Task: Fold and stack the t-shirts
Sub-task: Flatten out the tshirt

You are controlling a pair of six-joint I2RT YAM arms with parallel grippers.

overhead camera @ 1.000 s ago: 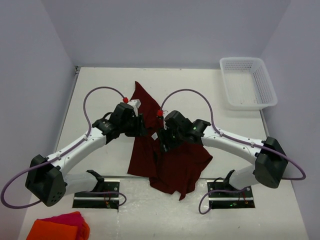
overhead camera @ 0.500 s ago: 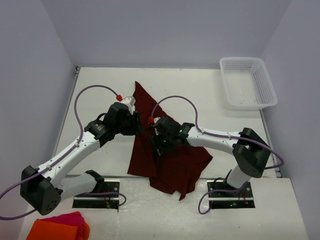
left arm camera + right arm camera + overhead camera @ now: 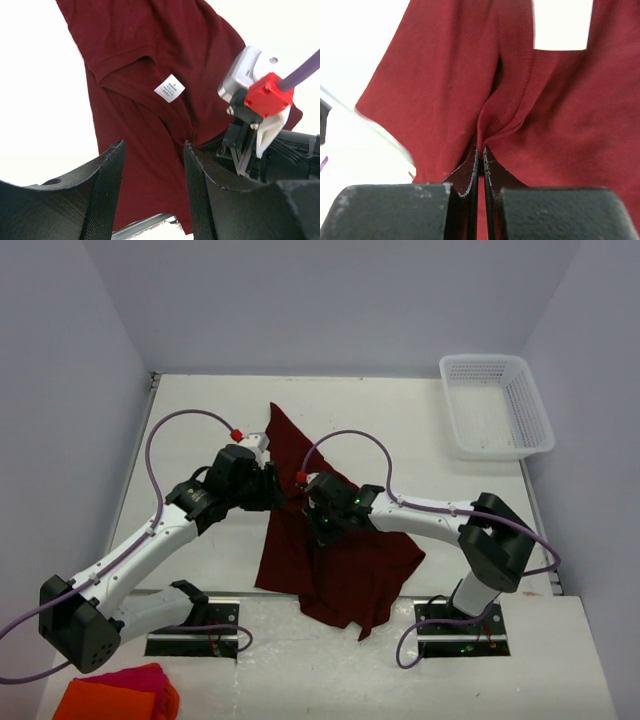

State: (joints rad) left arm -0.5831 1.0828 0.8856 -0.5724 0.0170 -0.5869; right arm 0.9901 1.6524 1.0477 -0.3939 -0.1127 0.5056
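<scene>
One dark maroon t-shirt (image 3: 350,565) lies crumpled across the middle of the table, one corner pointing to the far side. My right gripper (image 3: 318,525) is down on its left part, and in the right wrist view it (image 3: 481,150) is shut on a pinched-up fold of the t-shirt (image 3: 435,75) near a stitched hem. My left gripper (image 3: 278,495) hovers just left of it, open. In the left wrist view it (image 3: 154,150) holds nothing, and the t-shirt (image 3: 150,60) with its white label (image 3: 169,88) lies beneath, beside the right wrist (image 3: 255,100).
A white plastic basket (image 3: 495,405) stands at the far right corner. Bright orange and pink cloths (image 3: 115,695) lie at the near left edge. The two arm base plates (image 3: 195,640) sit along the near side.
The right gripper moved left over the shirt and closed onto a fold of fabric. The left arm shifted slightly left and back, staying open.
</scene>
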